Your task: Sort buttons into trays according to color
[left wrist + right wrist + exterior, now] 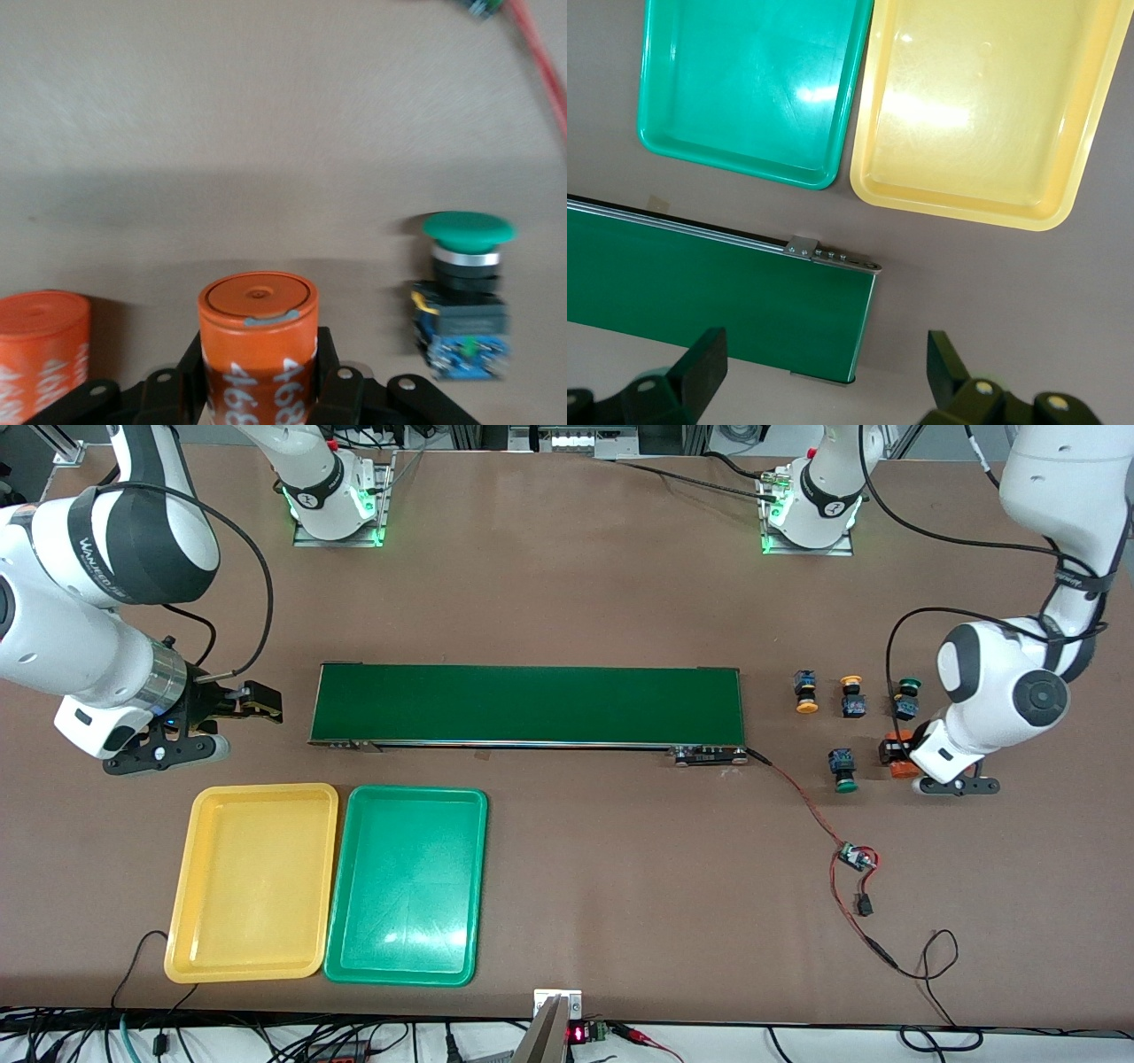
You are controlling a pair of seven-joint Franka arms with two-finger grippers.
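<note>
Noting the first pick of the sort: all four buttons sit on the table off the conveyor belt [528,704], at the left arm's end. Both trays are bare, and they lie nearer the front camera than the belt, toward its right-arm end, the yellow tray [266,789] touching the green tray [416,791].

- Yellow-capped button [805,692], second yellow button [852,695] and a green-capped button [906,698] lie in a row just past the belt's end. A second green button [842,770] sits nearer the camera than that row.
- Left gripper [257,381] is down at the table beside that row. Its fingers [190,376] press both sides of an orange cylinder [257,319] with white print — a grip, by the look, and not on a button. A second orange cylinder [40,354] stands close by, and a green button [465,292] lies on its side, just apart from the gripped one.
- Right gripper [824,372] waits over the belt's other end, fingers spread wide and empty.

Judgement: the sort itself is not yet begun. The next move calls for letting go of the cylinder and taking the green button by its body instead — or, if the cylinder is in the way, setting it clear of the row first. The button then goes to the belt, so it can reach the trays' end.
</note>
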